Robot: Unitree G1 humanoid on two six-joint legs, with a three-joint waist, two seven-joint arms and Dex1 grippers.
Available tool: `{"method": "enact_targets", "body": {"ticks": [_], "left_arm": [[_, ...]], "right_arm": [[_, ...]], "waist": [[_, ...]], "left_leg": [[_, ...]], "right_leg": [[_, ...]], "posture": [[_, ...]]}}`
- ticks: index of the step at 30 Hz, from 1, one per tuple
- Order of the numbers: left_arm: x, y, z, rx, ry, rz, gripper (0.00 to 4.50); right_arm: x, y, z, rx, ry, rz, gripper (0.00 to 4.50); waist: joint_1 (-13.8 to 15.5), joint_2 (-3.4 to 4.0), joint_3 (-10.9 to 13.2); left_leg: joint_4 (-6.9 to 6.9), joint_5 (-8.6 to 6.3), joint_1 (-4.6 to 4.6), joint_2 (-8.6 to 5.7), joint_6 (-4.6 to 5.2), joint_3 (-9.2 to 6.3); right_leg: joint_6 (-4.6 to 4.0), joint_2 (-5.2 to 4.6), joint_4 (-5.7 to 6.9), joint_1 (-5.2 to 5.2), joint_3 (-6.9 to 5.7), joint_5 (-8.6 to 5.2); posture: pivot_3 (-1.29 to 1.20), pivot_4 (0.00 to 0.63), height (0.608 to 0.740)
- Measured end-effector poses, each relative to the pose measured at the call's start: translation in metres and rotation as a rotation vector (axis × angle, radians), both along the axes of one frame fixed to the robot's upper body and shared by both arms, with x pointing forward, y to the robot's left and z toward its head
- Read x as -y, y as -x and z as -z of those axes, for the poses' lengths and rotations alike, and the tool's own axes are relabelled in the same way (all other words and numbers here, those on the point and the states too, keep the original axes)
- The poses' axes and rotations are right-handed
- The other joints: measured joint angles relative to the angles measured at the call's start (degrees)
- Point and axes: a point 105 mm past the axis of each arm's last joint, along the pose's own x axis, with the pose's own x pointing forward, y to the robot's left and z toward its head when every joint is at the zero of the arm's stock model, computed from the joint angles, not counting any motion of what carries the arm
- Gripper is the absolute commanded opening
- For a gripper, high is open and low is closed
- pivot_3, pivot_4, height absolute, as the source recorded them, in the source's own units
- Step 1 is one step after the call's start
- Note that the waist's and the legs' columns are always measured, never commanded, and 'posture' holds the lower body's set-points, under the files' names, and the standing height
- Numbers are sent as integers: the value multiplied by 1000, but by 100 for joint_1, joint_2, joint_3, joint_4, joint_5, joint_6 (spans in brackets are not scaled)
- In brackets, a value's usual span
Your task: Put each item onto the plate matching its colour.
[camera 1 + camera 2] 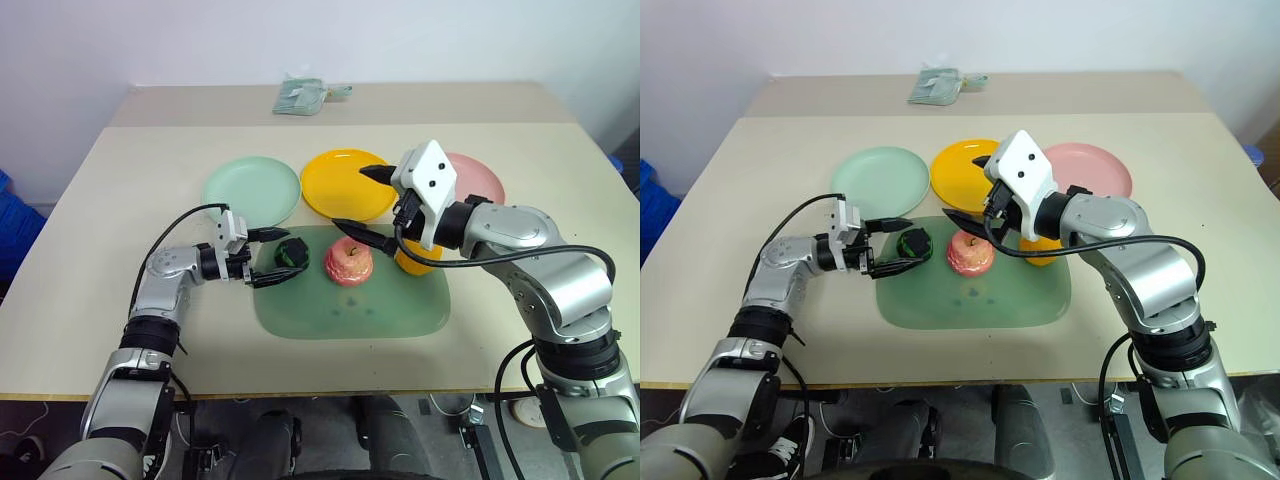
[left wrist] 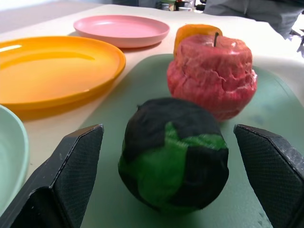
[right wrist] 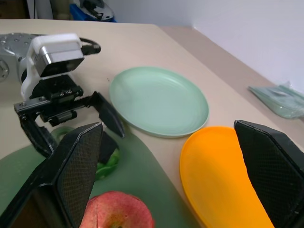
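I have the left gripper (image 1: 268, 255) spread wide around the green ball (image 1: 291, 251); right gripper (image 1: 362, 200) hangs open, empty; next I clamp, lift to the green plate (image 1: 251, 190).

Orange-yellow fruit (image 1: 414, 262) mostly hidden behind right claw (image 1: 362, 203); pink plate (image 1: 478, 181) partly covered by that arm; far cloth (image 1: 303, 96) indistinct.

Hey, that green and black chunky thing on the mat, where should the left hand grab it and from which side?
Grip the green-and-black object across its widest middle, coming in level from the mat's left edge. It is a rounded lump sitting low on the green mat, and the open left hand already has one finger on each side. The pink-red apple sits close beyond it, so I'd avoid pushing far past.
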Motion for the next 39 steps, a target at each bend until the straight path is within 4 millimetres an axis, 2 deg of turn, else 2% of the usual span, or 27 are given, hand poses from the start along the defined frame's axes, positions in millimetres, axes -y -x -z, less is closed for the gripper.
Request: {"method": "enact_targets", "body": {"ticks": [7,9,20,23,24,34,36,39], "left_arm": [[5,1,7,-8,-3,11,4500],[7,2,8,-14,0,16,3989],[11,2,1,6,21,-4,3989],[12,3,1,-3,19,3,3100],[13,3,0,1,18,6,2641],[9,3,-2,30,21,-25,2641],[6,-5,-8,34,70,-86,2641],[-4,-34,-40,85,199,-271,2641]], "right_arm": [[1,0,-1,13,3,5,4474],[1,-1,-1,16,5,7,4500],[2,-2,-1,20,13,15,4500],[2,-2,-1,20,14,15,4500],[2,-2,-1,21,14,16,4500],[2,-2,-1,22,19,12,4500],[2,-2,-1,23,19,11,4500],[0,-1,-1,22,13,0,4500]], "waist": [[4,0,0],[3,0,0],[4,0,0],[2,0,0],[3,0,0],[4,0,0],[9,0,0],[29,-2,1]], "left_leg": [[0,0,0,0,0,0],[0,-1,0,0,1,0],[0,-2,0,0,4,-1],[0,-2,0,0,4,-1],[0,-2,0,0,4,-1],[0,-2,0,0,4,-1],[1,-2,-1,0,4,-2],[3,-2,-1,0,3,-5]], "right_leg": [[0,0,0,0,0,0],[0,0,0,0,0,0],[0,0,0,0,0,0],[0,0,0,0,0,0],[0,0,0,0,0,0],[0,-1,-1,0,0,0],[0,-1,-1,0,0,0],[0,-2,-1,0,-1,0]], "posture": [[0,150,740],[0,150,740],[0,150,740],[0,150,740],[0,150,740],[0,150,740],[0,150,740],[0,150,740]]}}
